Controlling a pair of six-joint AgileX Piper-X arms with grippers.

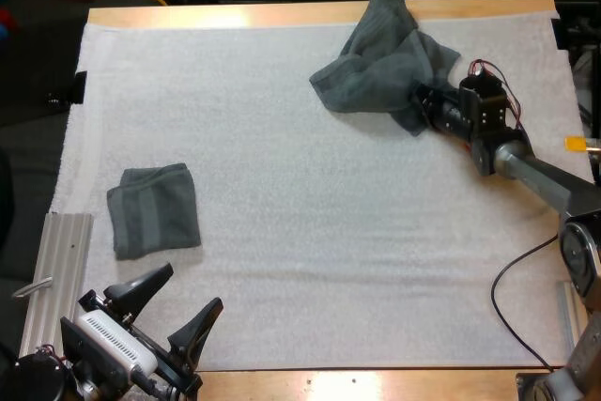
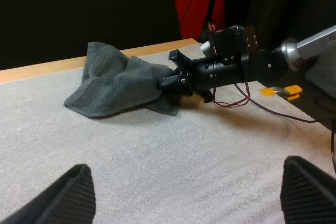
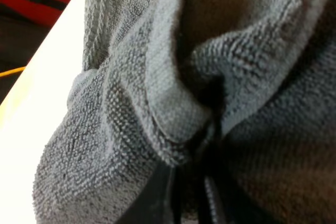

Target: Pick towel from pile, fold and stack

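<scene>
A crumpled dark grey-green towel (image 1: 380, 58) lies at the far right of the white mat (image 1: 310, 213), near the table's far edge. My right gripper (image 1: 420, 99) reaches into its right side and is shut on a fold of the cloth (image 3: 178, 124). The left wrist view shows the same towel (image 2: 115, 85) with the right gripper (image 2: 170, 80) pinching its edge. A folded towel (image 1: 153, 208) lies flat at the near left of the mat. Near the table's front edge, below the folded towel, my left gripper (image 1: 174, 312) is open, its fingertips (image 2: 58, 195) wide apart over bare mat.
A metal rail (image 1: 56, 274) lies along the mat's left edge beside the folded towel. The wooden table edge (image 1: 310, 14) runs close behind the crumpled towel.
</scene>
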